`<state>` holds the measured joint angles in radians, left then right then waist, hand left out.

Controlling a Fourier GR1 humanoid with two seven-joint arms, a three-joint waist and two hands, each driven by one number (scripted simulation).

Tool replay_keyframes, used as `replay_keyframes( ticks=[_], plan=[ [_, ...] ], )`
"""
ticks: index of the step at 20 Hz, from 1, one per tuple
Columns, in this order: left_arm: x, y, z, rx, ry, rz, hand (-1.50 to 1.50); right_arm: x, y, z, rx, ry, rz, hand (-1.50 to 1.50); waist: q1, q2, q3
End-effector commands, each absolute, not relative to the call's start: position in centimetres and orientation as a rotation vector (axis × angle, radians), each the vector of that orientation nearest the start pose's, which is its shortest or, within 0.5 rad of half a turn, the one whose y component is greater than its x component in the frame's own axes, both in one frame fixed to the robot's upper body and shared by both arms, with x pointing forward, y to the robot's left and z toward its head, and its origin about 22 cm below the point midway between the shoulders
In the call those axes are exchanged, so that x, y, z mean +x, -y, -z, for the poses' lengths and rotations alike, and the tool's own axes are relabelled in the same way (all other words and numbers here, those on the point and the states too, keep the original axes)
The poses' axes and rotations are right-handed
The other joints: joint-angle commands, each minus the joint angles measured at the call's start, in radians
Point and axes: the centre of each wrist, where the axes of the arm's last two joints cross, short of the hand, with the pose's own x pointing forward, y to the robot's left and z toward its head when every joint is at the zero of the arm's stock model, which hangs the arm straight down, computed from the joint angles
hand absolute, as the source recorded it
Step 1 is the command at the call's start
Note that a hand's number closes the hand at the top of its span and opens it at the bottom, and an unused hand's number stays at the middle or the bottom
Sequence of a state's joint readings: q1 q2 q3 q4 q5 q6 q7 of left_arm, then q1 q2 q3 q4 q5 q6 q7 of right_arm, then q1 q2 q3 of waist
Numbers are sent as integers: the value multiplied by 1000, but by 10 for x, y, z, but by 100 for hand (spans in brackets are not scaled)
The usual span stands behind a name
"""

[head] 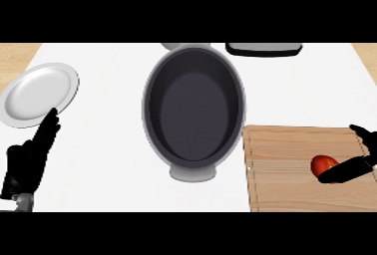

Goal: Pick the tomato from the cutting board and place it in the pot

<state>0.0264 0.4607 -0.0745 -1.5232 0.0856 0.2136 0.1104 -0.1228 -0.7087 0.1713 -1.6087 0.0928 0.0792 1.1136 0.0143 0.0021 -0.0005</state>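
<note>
A red tomato lies on the wooden cutting board at the lower right. My right hand reaches in from the right edge; its thumb lies against the tomato's near side and a finger arches over beyond it, so the hand brackets the tomato without closing on it. The dark grey pot stands in the middle of the counter, empty, its handle pointing toward me. My left hand rests open at the lower left, fingers up.
A white plate sits at the far left, just beyond my left hand's fingertips. A dark tray-like object lies at the back edge, right of the pot. White counter separates the pot from the board.
</note>
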Motion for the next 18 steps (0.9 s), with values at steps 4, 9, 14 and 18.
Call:
replay_keyframes(
  ticks=[4, 9, 14, 18],
  plan=[
    [247, -326, -21, 426, 1385, 145, 0, 280, 320, -61, -710, 364, -454, -150, -10, 0, 0],
    [232, -342, -24, 448, 1378, 156, 0, 285, 319, -59, -722, 325, -444, -150, -8, -2, 0],
    [231, -321, -21, 461, 1386, 133, 0, 287, 322, -56, -738, 302, -444, -150, -10, -3, 0],
    [216, -334, -18, 419, 1385, 152, 0, 275, 336, -51, -723, 312, -440, -150, -12, -4, 0]
  ],
)
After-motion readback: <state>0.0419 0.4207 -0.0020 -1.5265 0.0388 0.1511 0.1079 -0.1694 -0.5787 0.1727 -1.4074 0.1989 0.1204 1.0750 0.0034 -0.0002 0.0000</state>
